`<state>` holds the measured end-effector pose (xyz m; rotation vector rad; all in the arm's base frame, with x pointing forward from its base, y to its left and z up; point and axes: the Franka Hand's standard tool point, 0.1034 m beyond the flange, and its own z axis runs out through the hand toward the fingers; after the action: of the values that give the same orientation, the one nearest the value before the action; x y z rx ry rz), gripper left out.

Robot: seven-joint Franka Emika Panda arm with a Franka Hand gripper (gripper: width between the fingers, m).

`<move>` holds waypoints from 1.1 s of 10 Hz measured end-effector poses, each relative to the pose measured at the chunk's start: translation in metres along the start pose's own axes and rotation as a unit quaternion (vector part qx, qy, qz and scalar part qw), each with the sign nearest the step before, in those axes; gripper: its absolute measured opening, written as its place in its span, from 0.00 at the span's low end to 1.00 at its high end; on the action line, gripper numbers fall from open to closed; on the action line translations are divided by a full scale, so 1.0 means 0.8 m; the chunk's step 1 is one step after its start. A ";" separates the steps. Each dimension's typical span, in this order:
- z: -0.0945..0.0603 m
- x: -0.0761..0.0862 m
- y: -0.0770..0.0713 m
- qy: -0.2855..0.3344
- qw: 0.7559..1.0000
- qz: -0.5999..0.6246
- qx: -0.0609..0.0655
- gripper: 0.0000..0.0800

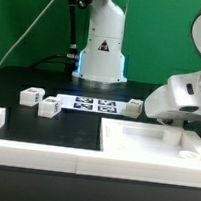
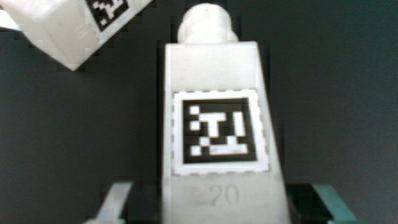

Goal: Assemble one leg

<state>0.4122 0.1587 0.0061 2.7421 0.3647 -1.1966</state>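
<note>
In the wrist view a leg [image 2: 214, 110], a chunky white post with a black-and-white tag and the number 20 on its face, lies between the fingers of my gripper [image 2: 226, 203]. Its narrow rounded tip points away from the camera. One finger [image 2: 121, 200] stands on each side of the leg, and the gripper is closed on the leg. In the exterior view the gripper [image 1: 172, 124] hangs low at the right, behind the flat white tabletop panel [image 1: 134, 142], with a short white post [image 1: 170, 138] just below it.
Two more legs [image 1: 31, 96] [image 1: 49, 107] lie at the exterior view's left, and a third [image 1: 134, 107] lies near the marker board [image 1: 93, 106]. A white wall [image 1: 33, 154] runs along the front. The robot base [image 1: 102, 48] stands behind. A tagged white corner [image 2: 71, 30] shows beside the leg.
</note>
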 end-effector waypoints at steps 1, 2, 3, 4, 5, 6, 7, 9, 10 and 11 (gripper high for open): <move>0.000 0.000 0.000 0.000 1.000 0.000 0.000 0.36; 0.000 0.000 0.000 0.000 1.000 0.000 0.000 0.36; 0.000 0.000 0.000 0.000 1.000 0.000 0.000 0.36; -0.003 -0.003 0.001 -0.003 1.000 -0.002 0.000 0.36; -0.026 -0.018 0.010 -0.007 1.000 -0.007 0.002 0.36; -0.050 -0.037 0.020 -0.009 1.000 -0.008 0.002 0.36; -0.068 -0.050 0.025 -0.005 1.000 -0.006 0.000 0.36; -0.072 -0.057 0.025 0.004 1.000 -0.006 -0.001 0.36; -0.071 -0.050 0.024 0.014 1.000 -0.006 0.000 0.36; -0.081 -0.037 0.023 0.079 0.997 -0.005 0.003 0.37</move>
<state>0.4435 0.1499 0.0723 2.8519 0.3919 -0.9878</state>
